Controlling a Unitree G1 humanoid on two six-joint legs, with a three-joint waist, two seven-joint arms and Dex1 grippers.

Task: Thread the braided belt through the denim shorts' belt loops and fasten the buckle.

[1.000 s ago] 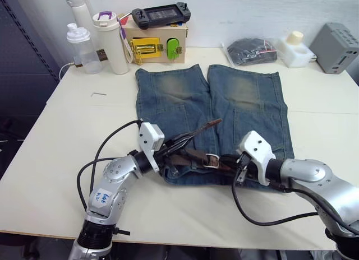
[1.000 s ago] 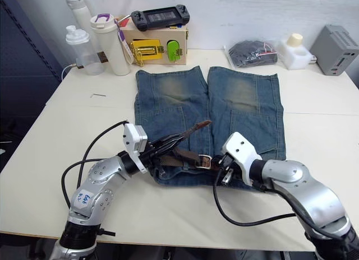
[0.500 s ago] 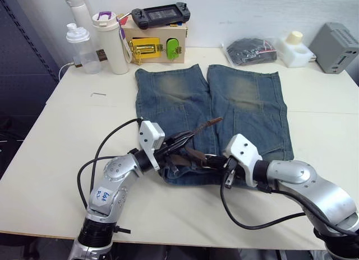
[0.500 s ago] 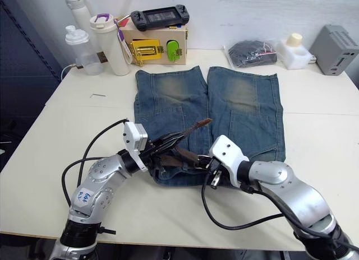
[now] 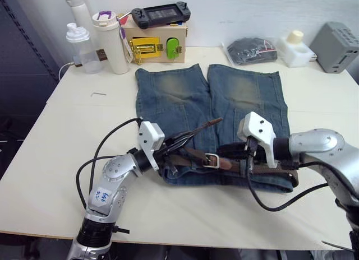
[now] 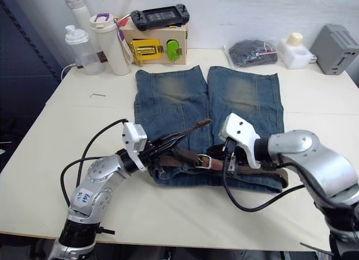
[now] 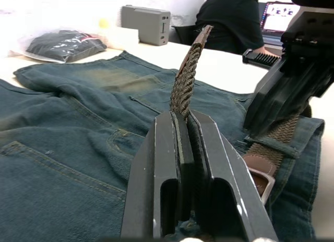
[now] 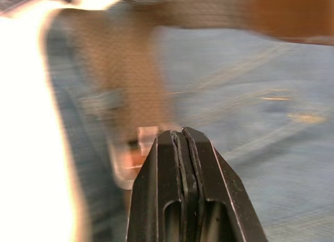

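The braided belt is lying along the waistband of the denim shorts, which are spread flat with the legs pointing away from the robot, and the strap is already passing under at least one of the belt loops on the robot's right side, so the threading is looking largely done. The buckle is sitting near the middle of the waistband, not yet fastened: the free tip of the strap is sticking up and away from it, and the left gripper is pinching that tip between its pressed-together fingers. The right gripper is hovering close over the belt with its fingers closed on nothing I can make out. What is remaining, by my judgement, is seating the prong. All this is resting on a pale table, with bottles, a wooden box, a bagged dark bundle and a grey device at its far edge, and a person is sitting beyond the table in the left wrist view.
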